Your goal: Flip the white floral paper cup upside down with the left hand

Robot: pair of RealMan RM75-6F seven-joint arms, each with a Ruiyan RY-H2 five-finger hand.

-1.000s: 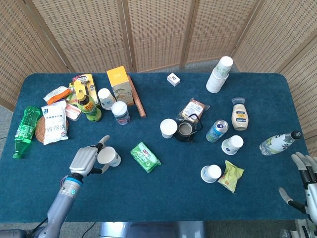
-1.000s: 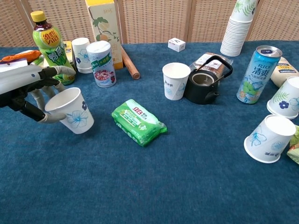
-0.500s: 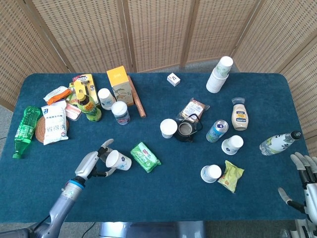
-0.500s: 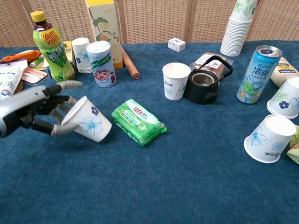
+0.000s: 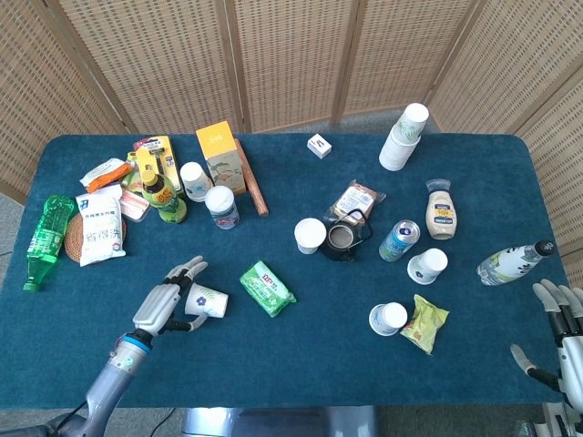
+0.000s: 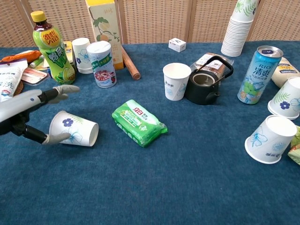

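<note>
The paper cup [image 6: 73, 129] lies on its side on the blue desk [image 6: 187, 187], its open mouth facing toward the left hand [image 6: 23, 112] and away from the green wipes pack [image 6: 138, 123], its closed bottom away from the fingers [image 6: 58, 92]. From the head view the same cup [image 5: 206, 299] sits right at the fingertips of the left hand [image 5: 164, 305]. The fingers are spread apart above and around the cup's mouth end; one lower finger lies along the cup's side at desk level, looking to touch it, though I can't tell for sure. Nothing is gripped: the left hand is loose, fingers apart.

Just past the cup's bottom, on the far side from the fingers, the green wipes pack [image 5: 267, 288] lies flat and slightly apart from the cup. Beyond the fingertips, further back on the desk, stand a green drink bottle [image 6: 53, 48], a small printed can [image 6: 102, 63] and a yellow carton [image 6: 104, 23].

Well apart, across the desk, a plain white cup [image 6: 176, 81] stands upright beside a black teapot [image 6: 206, 83], with a blue drink can [image 6: 259, 74] just beyond.

The right hand [image 5: 560, 341] sits at the desk's near right corner in the head view, fingers apart, holding nothing.
</note>
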